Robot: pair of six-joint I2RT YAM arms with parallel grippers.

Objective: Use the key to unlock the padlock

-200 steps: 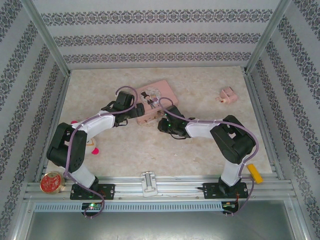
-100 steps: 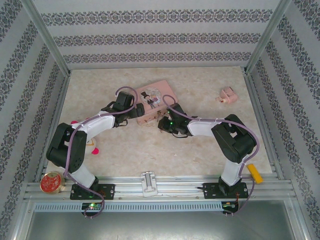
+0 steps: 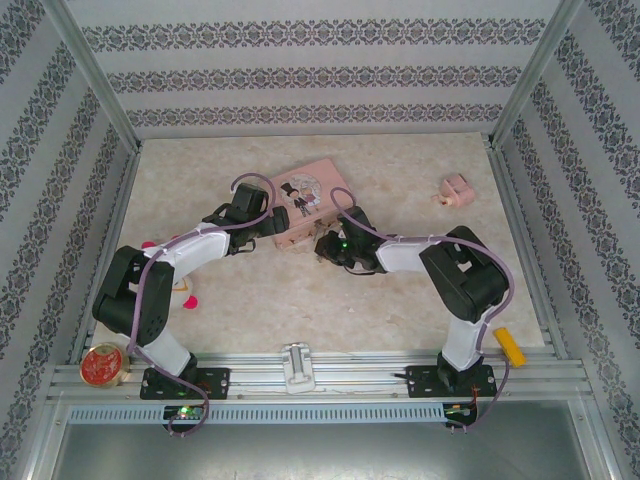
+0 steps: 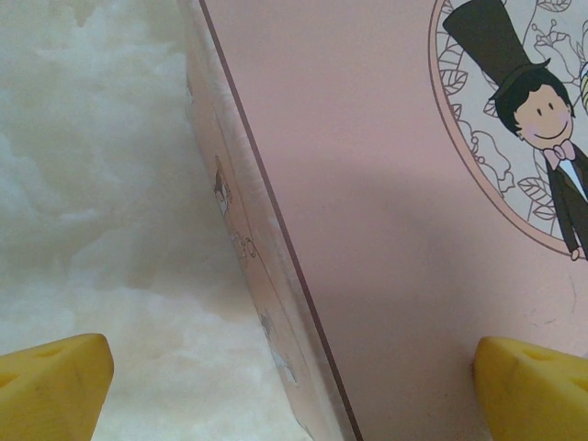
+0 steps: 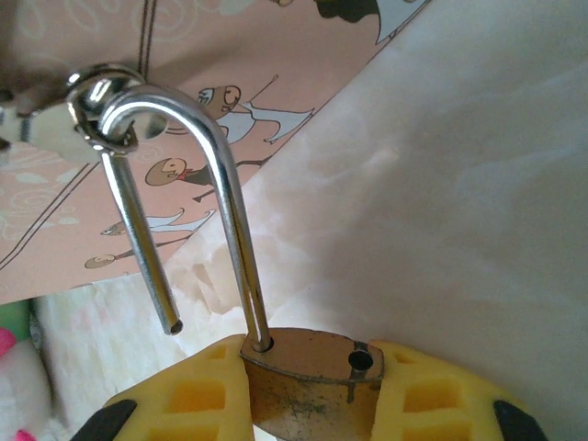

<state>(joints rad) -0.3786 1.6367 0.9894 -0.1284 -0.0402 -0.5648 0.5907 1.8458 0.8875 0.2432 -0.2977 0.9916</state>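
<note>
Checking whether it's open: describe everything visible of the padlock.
The padlock is a small brass body, scuffed, clamped in the yellow jaws of the right gripper. Its silvery shackle is open: one leg sits in the body, the other has swung clear of its empty hole. Its bend hooks through a metal ring on the pink tin.

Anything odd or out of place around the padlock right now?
Yes: the padlock, clamped in the right end effector, has its shackle open. One leg hangs free of its hole in the brass body, while the loop is hooked through the metal ring on the pink tin.
</note>
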